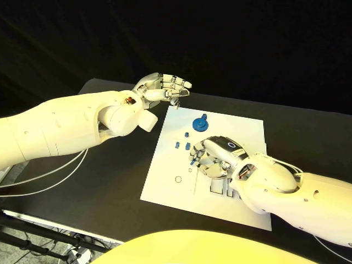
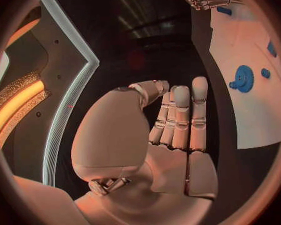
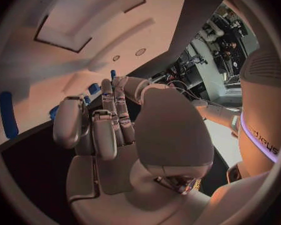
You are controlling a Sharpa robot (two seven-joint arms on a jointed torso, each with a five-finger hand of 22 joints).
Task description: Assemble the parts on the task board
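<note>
**Right hand low over the middle of the board; left hand raised off its far corner**

The white rectangular task board [image 1: 243, 132] lies on the black table [image 1: 319, 132], turned at a slight angle.

Left hand [image 1: 161, 88]: held above the table just off the board's far left corner. In the left wrist view its fingers [image 2: 178, 117] lie part curled, side by side, with the thumb folded across the palm. Nothing is in it; the hand is part open and empty.

Right hand [image 1: 215, 157]: down over the middle of the board, fingers pointing at the cluster of small parts. In the right wrist view the fingers [image 3: 103, 130] are part curled and close together. A small blue piece sits right at the fingertips in the head view, but I cannot tell whether the hand is pinching it or only touching the board beside it.

Parts on the board:
- round blue gear-like disc with a short stem [image 1: 199, 123], far half of the board, well apart from both hands; also seen in the left wrist view [image 2: 242, 78].
- small blue pegs [image 1: 182, 145] just left of the right hand's fingertips.
- long blue bar [image 3: 8, 115], seen in the right wrist view lying on the board.

Dark rectangular outlines [image 1: 216, 187] are printed on the near half of the board, beside the right wrist.
</note>
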